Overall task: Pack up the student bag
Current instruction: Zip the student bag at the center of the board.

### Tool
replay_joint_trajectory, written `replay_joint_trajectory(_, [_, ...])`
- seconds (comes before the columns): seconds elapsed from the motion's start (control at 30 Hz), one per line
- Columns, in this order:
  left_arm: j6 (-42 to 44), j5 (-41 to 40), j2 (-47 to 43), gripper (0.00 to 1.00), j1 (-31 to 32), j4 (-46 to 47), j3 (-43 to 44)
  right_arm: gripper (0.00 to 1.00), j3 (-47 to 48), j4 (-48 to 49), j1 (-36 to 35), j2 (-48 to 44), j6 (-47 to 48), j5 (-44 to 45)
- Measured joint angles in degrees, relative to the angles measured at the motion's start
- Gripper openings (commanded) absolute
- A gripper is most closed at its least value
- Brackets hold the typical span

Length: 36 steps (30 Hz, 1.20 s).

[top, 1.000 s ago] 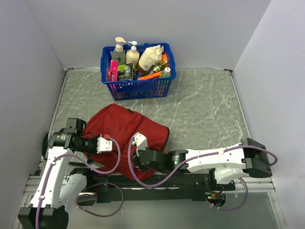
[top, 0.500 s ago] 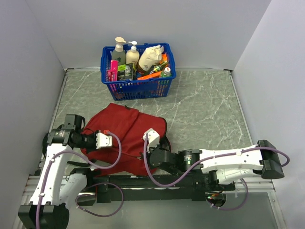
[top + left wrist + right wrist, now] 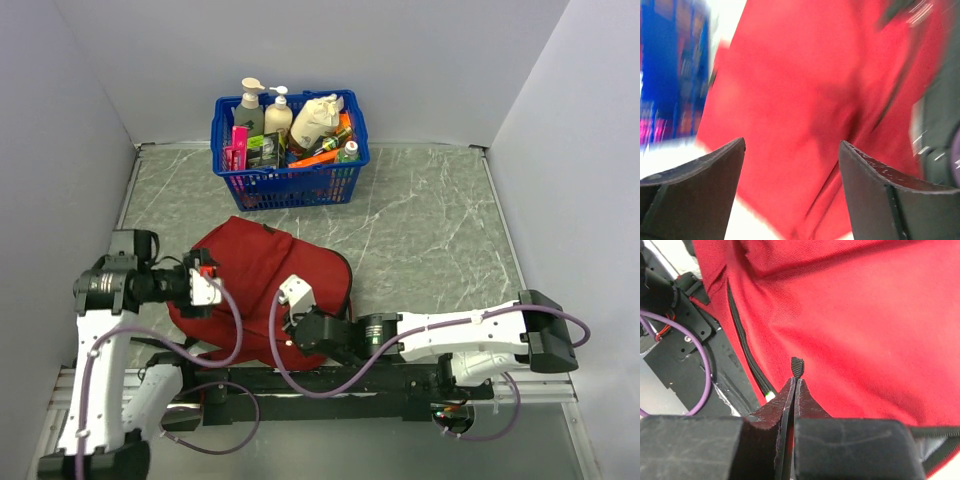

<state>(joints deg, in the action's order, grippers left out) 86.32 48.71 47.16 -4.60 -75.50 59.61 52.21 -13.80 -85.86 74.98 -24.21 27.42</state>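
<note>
The student bag [image 3: 255, 270], dark red with black zipper trim, lies flat at the near left of the table. My left gripper [image 3: 207, 287] hovers at its left edge, open, nothing between the fingers. In the left wrist view the bag [image 3: 800, 80] fills the blurred space beyond the left gripper [image 3: 792, 141]. My right gripper [image 3: 288, 338] rests on the bag's near edge. In the right wrist view the right gripper [image 3: 796, 381] is shut on a black ribbed zipper pull [image 3: 797, 365] over the red fabric [image 3: 865, 315], beside a black zipper line [image 3: 742, 342].
A blue plastic basket [image 3: 285, 185] of bottles and small items stands at the back centre, also blurred in the left wrist view [image 3: 670, 65]. White walls enclose the table. The black mounting rail [image 3: 330, 385] and purple cables [image 3: 705, 365] run along the near edge.
My left gripper has opened, let go of the bag and risen. My right gripper, still shut on the pull, went right and then came back left; the bag shifted.
</note>
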Motion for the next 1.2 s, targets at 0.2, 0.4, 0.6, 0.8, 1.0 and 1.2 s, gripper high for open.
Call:
replay_joint_trajectory(0.2, [-10.16,7.96,-0.44,0.79,16.02,-0.39,-0.61,0.0,0.66,1.57,1.88,0.57,1.4,-2.95])
replay_joint_trajectory(0.4, [-26.21,8.31,-4.17,0.66,31.5,9.22,-10.32,0.0,-0.31,3.17,2.84,-2.25,0.85,-5.99])
replay_joint_trajectory(0.6, [-39.8,2.86,-6.01,0.48,45.77,23.17,-16.35,0.0,-3.48,4.26,3.34,-6.14,-1.05,-8.0])
replay_joint_trajectory(0.8, [-45.7,-4.15,-4.94,0.44,49.79,35.67,-20.61,0.0,-4.02,4.35,3.91,-6.95,-2.38,-9.22])
replay_joint_trajectory(1.0, [-48.35,-8.24,-4.2,0.44,51.87,40.74,-23.82,0.0,-5.27,4.87,5.27,-7.23,-2.97,-10.4])
replay_joint_trajectory(1.2, [-49.66,-11.04,-4.28,0.22,52.24,42.36,-25.0,0.0,-5.84,5.29,5.9,-7.82,-2.99,-11.15])
